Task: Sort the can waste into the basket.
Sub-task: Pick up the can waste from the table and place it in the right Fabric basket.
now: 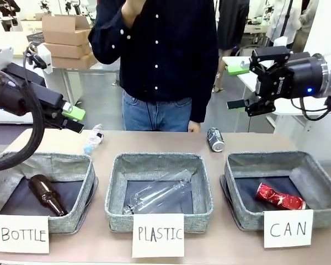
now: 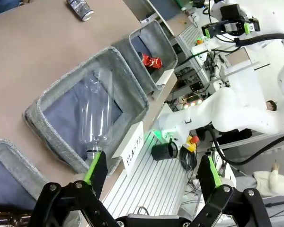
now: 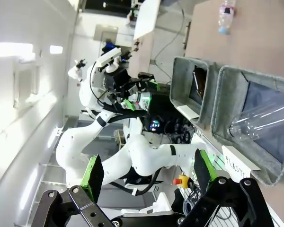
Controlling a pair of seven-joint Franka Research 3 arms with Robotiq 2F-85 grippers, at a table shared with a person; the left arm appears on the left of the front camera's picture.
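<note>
Brown bench [image 1: 154, 141] across the front view, person [image 1: 154, 49] in a dark buttoned shirt and jeans standing at 12 o'clock behind it, one hand raised out of frame top. Left gripper [image 2: 151, 165] up off the bench at 9 o'clock, jaws spread wide, nothing between them. Right gripper [image 3: 147, 165] up at 2 o'clock, jaws also wide apart, nothing held.

Three grey fabric baskets in a row along the near edge: BOTTLE basket [image 1: 80, 165] at 8 o'clock, PLASTIC basket [image 1: 113, 187] at 6, CAN basket [image 1: 320, 187] at 4, each with a white handwritten card on its front.

Clear plastic bottle [image 1: 160, 193] lies diagonally inside the PLASTIC basket. Brown bottle [image 1: 46, 194] lies inside the BOTTLE basket. Small plastic bottle [image 1: 93, 139] lies on the bench at 1 o'clock from the BOTTLE basket.

Red can [image 1: 279, 197], dented, lies on the dark lining inside the CAN basket. Dark can [image 1: 215, 139] sits on the bench outside, near the CAN basket's far left corner at about 11 o'clock from it, not touching, just in front of the person.
</note>
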